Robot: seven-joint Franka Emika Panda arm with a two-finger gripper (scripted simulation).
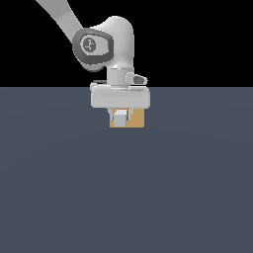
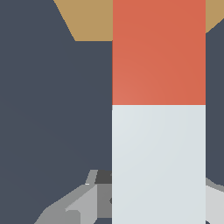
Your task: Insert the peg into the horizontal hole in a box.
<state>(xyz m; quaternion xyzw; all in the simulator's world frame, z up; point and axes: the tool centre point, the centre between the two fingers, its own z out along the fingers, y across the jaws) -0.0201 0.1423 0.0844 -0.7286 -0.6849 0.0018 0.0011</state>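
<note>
The tan box point(image 1: 137, 120) stands on the dark floor, mostly covered by my hand in the exterior view. My gripper point(image 1: 120, 117) is shut on the peg point(image 1: 120, 119), whose pale end face points at the camera in front of the box's face. In the wrist view the peg point(image 2: 159, 131) runs as a long bar, pale grey-white near my fingers point(image 2: 83, 201) and orange-red at the far end, which reaches over the tan box point(image 2: 89, 19). The hole is hidden behind the peg and my hand.
A flat dark grey-blue floor point(image 1: 126, 197) stretches all around the box. The arm's wrist and link point(image 1: 106, 44) rise above the box toward the exterior view's upper left.
</note>
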